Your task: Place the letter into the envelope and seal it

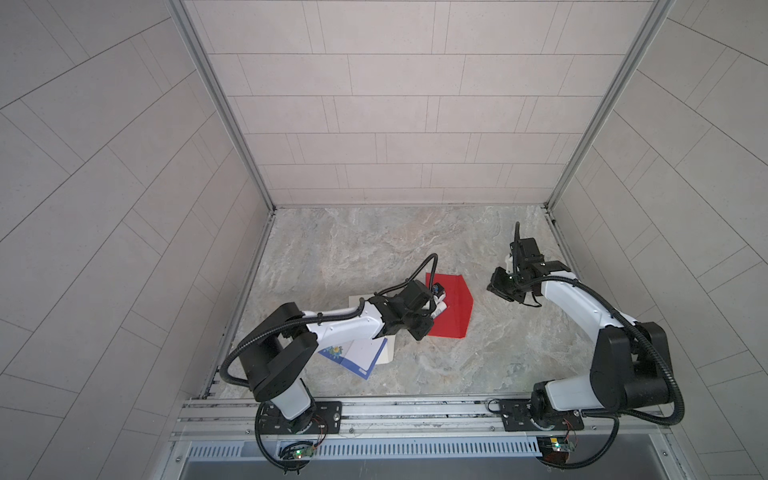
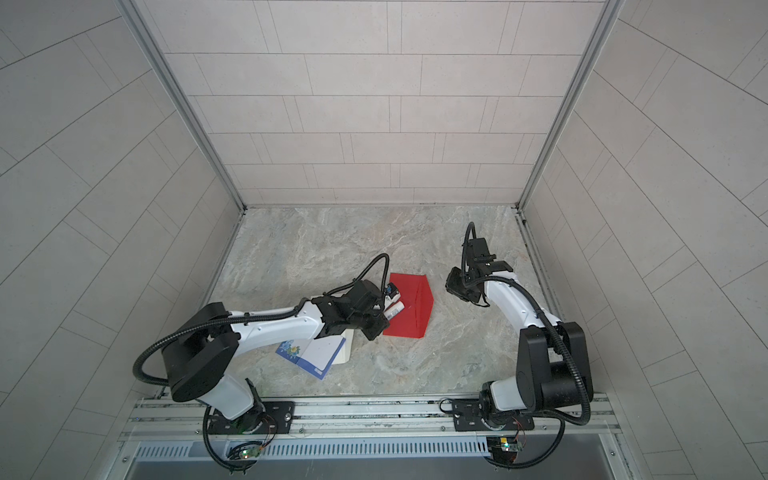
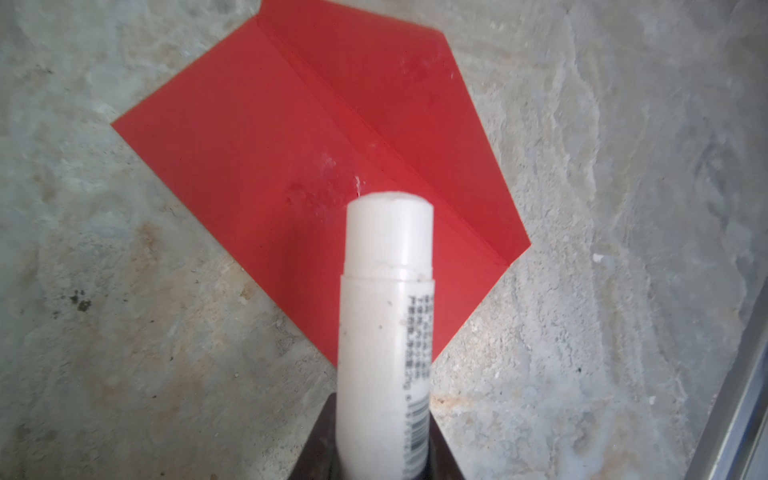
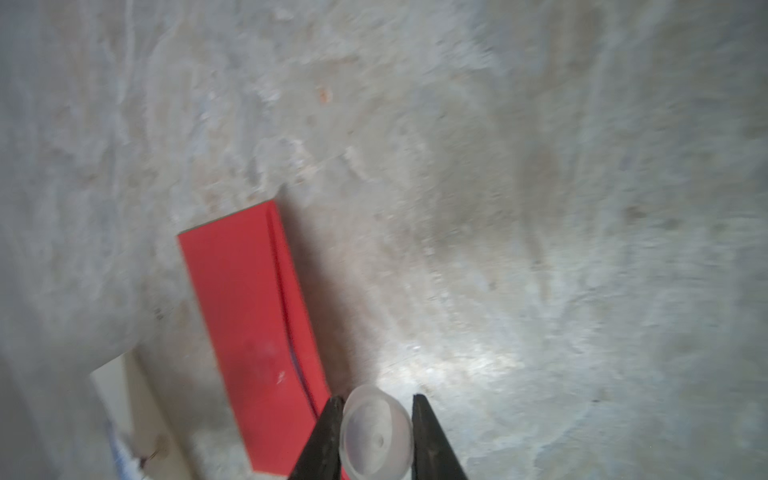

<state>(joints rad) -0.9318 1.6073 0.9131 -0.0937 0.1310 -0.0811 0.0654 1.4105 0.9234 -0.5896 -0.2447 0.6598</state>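
Though near envelope point(image 1: 455, 313), booklet point(image 1: 359, 358) under arm point(image 1: 345, 326).

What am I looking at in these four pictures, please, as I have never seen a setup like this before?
These are two robot arms bolted to the near edge of a stone-patterned table, each ending in a two-fingered gripper. Two pictures look down on the whole scene from above; the other two come from small cameras on the arms' wrists. On the table lies a red envelope with its flap open, and beside it, partly under the left arm, some papers, one blue-edged. The left gripper holds an uncapped glue stick over the envelope. The right gripper, off to the side, holds a clear cap, probably the stick's.
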